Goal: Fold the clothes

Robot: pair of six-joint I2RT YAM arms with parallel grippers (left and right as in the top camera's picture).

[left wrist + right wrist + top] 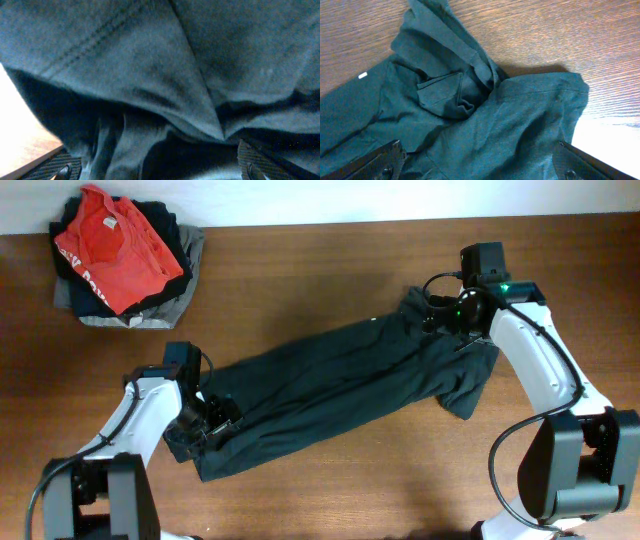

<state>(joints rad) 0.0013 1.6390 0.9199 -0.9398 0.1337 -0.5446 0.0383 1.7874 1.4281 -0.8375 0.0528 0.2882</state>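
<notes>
The dark charcoal garment [340,380] lies stretched in a long diagonal band across the wooden table, from lower left to upper right. My left gripper [215,420] is at its lower-left end, down in the cloth. In the left wrist view the jaws [155,170] are wide apart with bunched folds of the garment [150,60] between them. My right gripper [445,320] is over the upper-right end. In the right wrist view its jaws [480,165] are wide apart well above the wrinkled cloth [510,125]. A small white mark [362,75] shows on the cloth.
A pile of clothes with a red T-shirt [115,245] on top and a grey folded garment [192,252] beneath sits at the table's back left corner. Bare wooden table [330,480] lies in front of the garment and behind it.
</notes>
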